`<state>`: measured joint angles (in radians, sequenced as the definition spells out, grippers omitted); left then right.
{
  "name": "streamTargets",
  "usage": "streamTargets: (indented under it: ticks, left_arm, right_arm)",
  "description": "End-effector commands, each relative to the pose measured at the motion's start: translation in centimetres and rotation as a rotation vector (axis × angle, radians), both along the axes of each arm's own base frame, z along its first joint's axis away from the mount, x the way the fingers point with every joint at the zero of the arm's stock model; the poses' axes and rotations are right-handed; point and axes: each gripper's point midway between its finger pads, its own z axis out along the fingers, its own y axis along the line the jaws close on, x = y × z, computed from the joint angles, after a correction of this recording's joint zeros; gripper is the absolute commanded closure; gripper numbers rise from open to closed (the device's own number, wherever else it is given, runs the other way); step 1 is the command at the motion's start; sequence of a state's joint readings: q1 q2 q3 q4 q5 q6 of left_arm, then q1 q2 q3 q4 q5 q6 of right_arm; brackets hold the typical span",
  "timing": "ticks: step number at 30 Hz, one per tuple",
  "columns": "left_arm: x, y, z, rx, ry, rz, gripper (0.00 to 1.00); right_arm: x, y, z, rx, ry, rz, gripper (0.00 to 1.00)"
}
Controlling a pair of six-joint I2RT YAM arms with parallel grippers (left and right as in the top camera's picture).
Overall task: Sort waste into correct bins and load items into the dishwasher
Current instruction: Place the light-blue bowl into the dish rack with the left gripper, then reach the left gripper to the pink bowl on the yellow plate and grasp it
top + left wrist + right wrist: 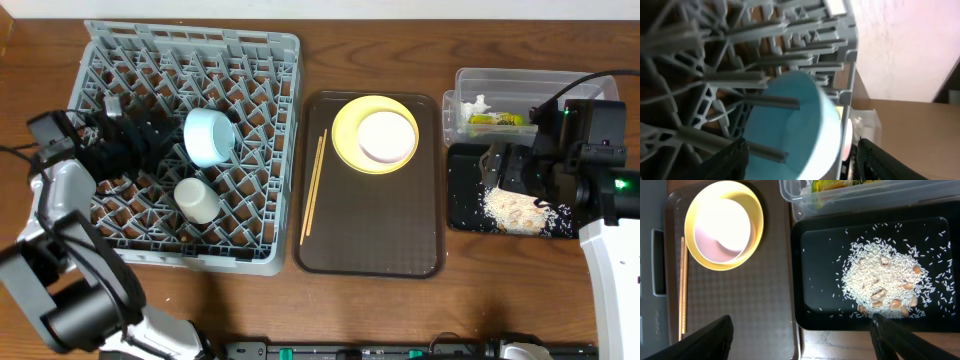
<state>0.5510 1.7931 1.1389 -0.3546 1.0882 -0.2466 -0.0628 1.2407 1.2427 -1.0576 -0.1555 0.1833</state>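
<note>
Loading step, by my reading: light blue bowl (209, 136) and cream cup (197, 199) lie in the dish rack (262, 60), left end effector (162, 138) spread beside the bowl, right end effector (800, 341) spread over the black tray (815, 305), while white bowl (387, 137), yellow plate (350, 115) and chopsticks (314, 185) await lifting.

Upright pegs (735, 77) around light blue bowl (790, 130)
</note>
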Motion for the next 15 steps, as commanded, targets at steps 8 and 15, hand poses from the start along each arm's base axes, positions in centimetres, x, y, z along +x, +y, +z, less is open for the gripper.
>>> streamTargets:
  ticks: [8,15]
  left_arm:
    - [-0.4,-6.2,10.9,0.416,-0.257,-0.044,0.27]
    - [-0.4,-17.1,11.5,0.585,-0.323,-0.225,0.28]
  right_arm:
    - [0.1,-1.0,0.7,-0.031,-0.016,-0.056,0.09]
    - [0.1,-1.0,0.7,-0.031,-0.016,-0.054,0.09]
